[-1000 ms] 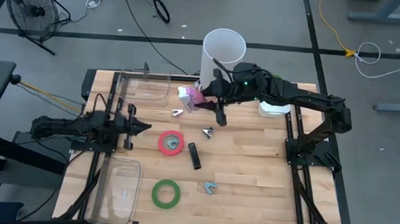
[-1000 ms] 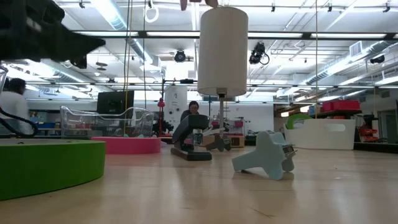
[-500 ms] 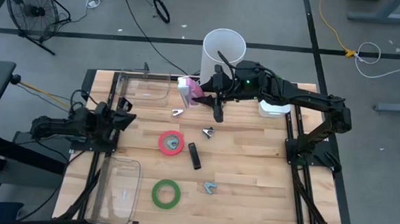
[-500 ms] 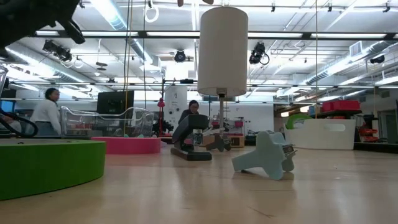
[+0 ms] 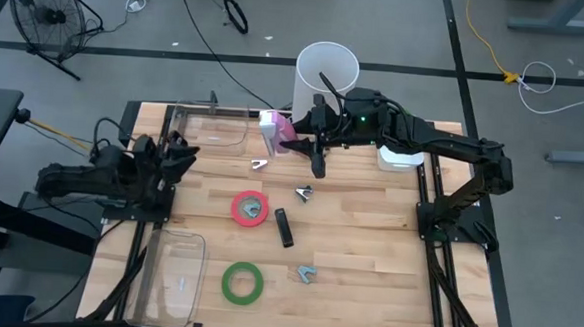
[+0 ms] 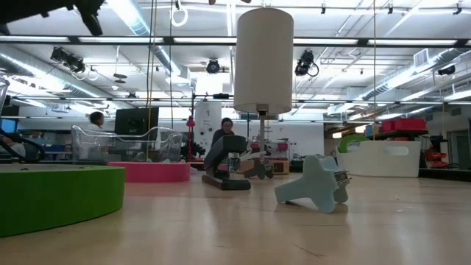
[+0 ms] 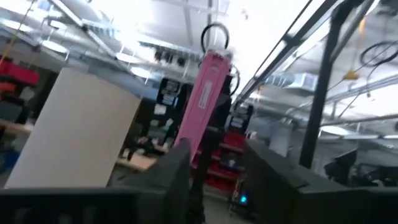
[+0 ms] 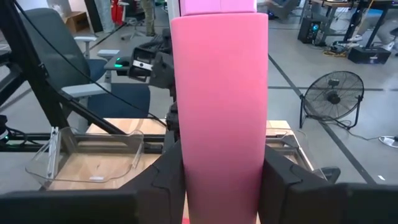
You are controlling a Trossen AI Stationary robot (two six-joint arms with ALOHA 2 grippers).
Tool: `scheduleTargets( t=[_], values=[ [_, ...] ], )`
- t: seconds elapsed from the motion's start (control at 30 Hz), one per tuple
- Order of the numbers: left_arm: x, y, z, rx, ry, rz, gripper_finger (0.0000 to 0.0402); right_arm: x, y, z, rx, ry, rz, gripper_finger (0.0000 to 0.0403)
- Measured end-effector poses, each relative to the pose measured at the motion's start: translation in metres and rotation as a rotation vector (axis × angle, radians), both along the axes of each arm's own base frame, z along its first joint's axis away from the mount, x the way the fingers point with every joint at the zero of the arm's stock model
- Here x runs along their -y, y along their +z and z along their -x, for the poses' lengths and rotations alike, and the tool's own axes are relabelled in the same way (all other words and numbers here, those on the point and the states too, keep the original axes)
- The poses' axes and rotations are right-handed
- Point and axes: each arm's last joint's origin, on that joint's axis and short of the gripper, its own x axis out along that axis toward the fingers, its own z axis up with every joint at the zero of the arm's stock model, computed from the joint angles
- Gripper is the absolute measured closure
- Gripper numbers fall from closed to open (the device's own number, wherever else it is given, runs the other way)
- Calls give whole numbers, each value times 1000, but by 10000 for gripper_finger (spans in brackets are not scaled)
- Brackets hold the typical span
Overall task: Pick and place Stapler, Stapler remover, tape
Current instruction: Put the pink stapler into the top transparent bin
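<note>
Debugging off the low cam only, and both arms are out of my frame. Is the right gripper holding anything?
Observer: Yes. The right gripper is shut on a pink stapler, beside the white bin at the far side of the table.
Operator: Left arm?
Observer: The left gripper is over the table's left edge, with its fingers apart and nothing between them.
Operator: Anything on the table that I can't see?
Observer: A clear tray at the near left corner, right beside the green tape.
</note>
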Motion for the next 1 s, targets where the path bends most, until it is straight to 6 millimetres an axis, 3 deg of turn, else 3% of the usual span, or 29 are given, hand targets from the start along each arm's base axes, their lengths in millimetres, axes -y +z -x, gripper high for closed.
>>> scheduleTargets(
  t=[0.2,0.37,0.73,1.0],
  values=[
    [0,23,-16,-61,-9,1,120,0,0,0,0,0,0,272],
    [1,43,-31,-92,-20,-33,64,0,0,0,-2,1,-1,272],
    [1,89,-75,-163,23,-168,66,0,0,0,-2,3,8,271],
    [1,106,-109,-223,27,-188,67,0,-1,0,-7,8,29,270]
  ],
)
